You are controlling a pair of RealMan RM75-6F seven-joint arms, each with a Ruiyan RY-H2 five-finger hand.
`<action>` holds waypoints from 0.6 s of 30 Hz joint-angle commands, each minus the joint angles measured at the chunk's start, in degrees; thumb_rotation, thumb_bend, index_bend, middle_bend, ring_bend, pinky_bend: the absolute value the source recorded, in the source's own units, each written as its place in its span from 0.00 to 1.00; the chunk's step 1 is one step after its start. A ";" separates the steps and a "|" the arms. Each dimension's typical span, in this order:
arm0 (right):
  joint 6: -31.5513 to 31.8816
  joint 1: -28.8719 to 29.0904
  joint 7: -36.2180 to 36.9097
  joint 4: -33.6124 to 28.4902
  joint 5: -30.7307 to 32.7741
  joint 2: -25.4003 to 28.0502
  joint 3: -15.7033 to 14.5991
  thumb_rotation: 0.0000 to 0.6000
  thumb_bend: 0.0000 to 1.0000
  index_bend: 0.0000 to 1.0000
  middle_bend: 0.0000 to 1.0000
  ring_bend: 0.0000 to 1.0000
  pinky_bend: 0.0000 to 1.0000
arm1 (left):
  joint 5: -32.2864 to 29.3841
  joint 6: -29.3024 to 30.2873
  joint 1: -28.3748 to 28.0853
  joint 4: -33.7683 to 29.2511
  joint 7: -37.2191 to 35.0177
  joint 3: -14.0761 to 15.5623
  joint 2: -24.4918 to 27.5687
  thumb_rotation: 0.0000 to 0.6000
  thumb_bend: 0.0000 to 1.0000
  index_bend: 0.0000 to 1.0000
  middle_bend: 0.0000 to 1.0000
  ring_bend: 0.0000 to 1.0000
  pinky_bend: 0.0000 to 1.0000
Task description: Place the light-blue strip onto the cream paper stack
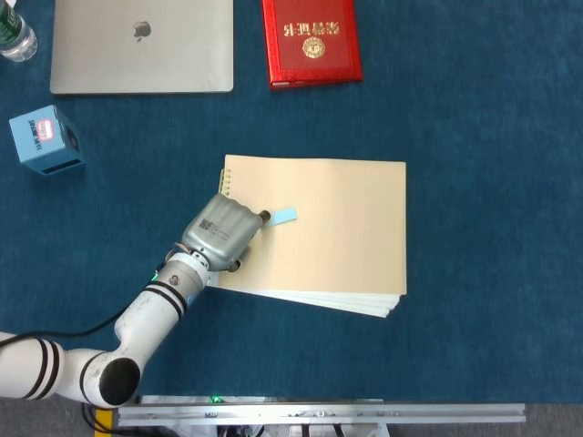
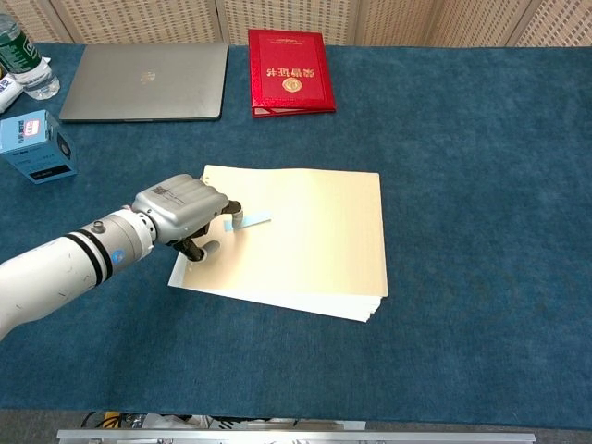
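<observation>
Left hand (image 1: 221, 232) is at the light-blue strip (image 1: 283, 216) on the cream paper stack (image 1: 337, 237).
Its fingers are curled, one fingertip at one end of the strip on the stack's left part, near the spiral-bound edge. The stack lies on the blue surface (image 1: 483, 182); a red booklet (image 1: 311, 40), a laptop (image 1: 142, 45) and a blue box (image 1: 46, 139) sit further back.

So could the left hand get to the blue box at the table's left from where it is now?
Probably yes: the left hand sits over the cream paper stack, and only bare cloth separates it from the blue box.
</observation>
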 commanded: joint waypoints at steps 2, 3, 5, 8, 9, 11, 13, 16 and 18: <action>0.17 -0.10 -0.04 -0.14 0.04 0.17 0.04 1.00 0.32 0.46 0.51 0.53 0.51 | -0.75 -0.42 -0.21 0.69 0.16 -0.06 -0.45 1.00 0.44 0.30 1.00 1.00 1.00; 0.23 -0.14 -0.06 -0.17 0.04 0.21 0.05 1.00 0.32 0.46 0.51 0.53 0.51 | -0.86 -0.43 -0.26 0.79 0.27 -0.04 -0.48 1.00 0.44 0.30 1.00 1.00 1.00; 0.29 -0.20 -0.05 -0.23 0.08 0.26 0.05 1.00 0.32 0.46 0.51 0.53 0.51 | -0.93 -0.20 -0.22 0.79 0.19 -0.14 -0.38 1.00 0.44 0.30 1.00 1.00 1.00; 0.27 -0.24 -0.03 -0.26 0.07 0.28 0.01 1.00 0.32 0.46 0.51 0.53 0.51 | -0.54 0.41 0.06 0.29 -0.33 -0.32 0.30 1.00 0.44 0.30 1.00 1.00 1.00; 0.25 -0.24 -0.02 -0.26 0.04 0.27 -0.01 1.00 0.32 0.45 0.51 0.53 0.51 | -0.38 0.59 0.16 0.13 -0.44 -0.30 0.59 1.00 0.44 0.30 1.00 1.00 1.00; 0.24 -0.20 0.00 -0.21 0.00 0.23 0.02 1.00 0.32 0.45 0.51 0.53 0.51 | -0.19 0.88 0.39 -0.23 -0.66 -0.19 1.28 1.00 0.44 0.30 1.00 1.00 1.00; 0.25 -0.16 0.05 -0.13 -0.01 0.15 0.08 1.00 0.32 0.46 0.51 0.53 0.51 | -0.12 0.99 0.61 -0.40 -0.81 0.05 1.79 1.00 0.44 0.30 1.00 1.00 1.00; 0.21 -0.07 0.05 -0.05 -0.07 0.01 0.11 1.00 0.32 0.46 0.51 0.53 0.51 | -0.34 0.84 0.76 -0.27 -0.72 0.41 1.99 1.00 0.44 0.30 1.00 1.00 1.00; 0.24 -0.05 0.04 -0.08 -0.15 -0.05 0.12 1.00 0.32 0.46 0.51 0.53 0.51 | -0.42 0.71 0.82 -0.27 -0.69 0.57 2.00 1.00 0.44 0.30 1.00 1.00 1.00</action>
